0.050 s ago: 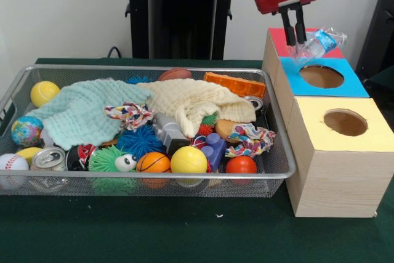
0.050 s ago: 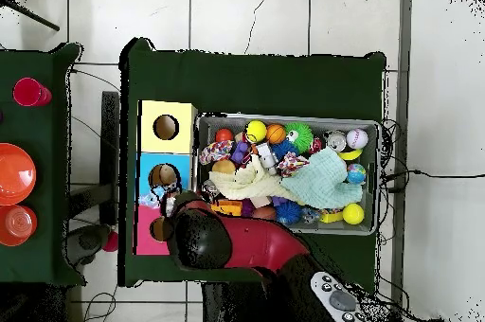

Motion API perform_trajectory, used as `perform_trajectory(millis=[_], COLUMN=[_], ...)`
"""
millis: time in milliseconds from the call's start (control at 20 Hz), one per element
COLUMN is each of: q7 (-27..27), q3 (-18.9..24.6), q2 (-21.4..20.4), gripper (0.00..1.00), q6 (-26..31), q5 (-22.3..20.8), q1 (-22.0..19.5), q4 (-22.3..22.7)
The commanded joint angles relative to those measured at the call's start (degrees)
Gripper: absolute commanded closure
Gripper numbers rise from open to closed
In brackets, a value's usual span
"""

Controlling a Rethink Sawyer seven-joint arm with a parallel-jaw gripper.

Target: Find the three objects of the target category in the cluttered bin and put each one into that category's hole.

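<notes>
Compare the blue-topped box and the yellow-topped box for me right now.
The blue-topped box sits farther back with the tool holding a plastic bottle by its far edge; the yellow-topped box stands nearest the camera with nothing over it. Both have wooden sides and one round hole.

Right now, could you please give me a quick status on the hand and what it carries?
Hand shut on plastic bottle, above the boxes. Bottle hangs over the blue box, near the red one. Nothing blocking the holes.
</notes>
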Motion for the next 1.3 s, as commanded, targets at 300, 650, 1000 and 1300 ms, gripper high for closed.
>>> perform_trajectory(millis=[300, 650, 1000, 1300], q7=[15.79, 17.18, 16.14, 13.91], q3=[10.37, 14.0, 16.12, 17.54], q2=[1.44, 2.32, 1.27, 2.83], gripper=[1.0, 1.0, 1.0, 1.0], q6=[-2.13, -1.87, 0.25, 0.0], q5=[4.47, 5.87, 8.03, 7.36], q1=[-5.27, -7.3, -9.32, -12.45], q4=[3.65, 4.77, 5.3, 5.38])
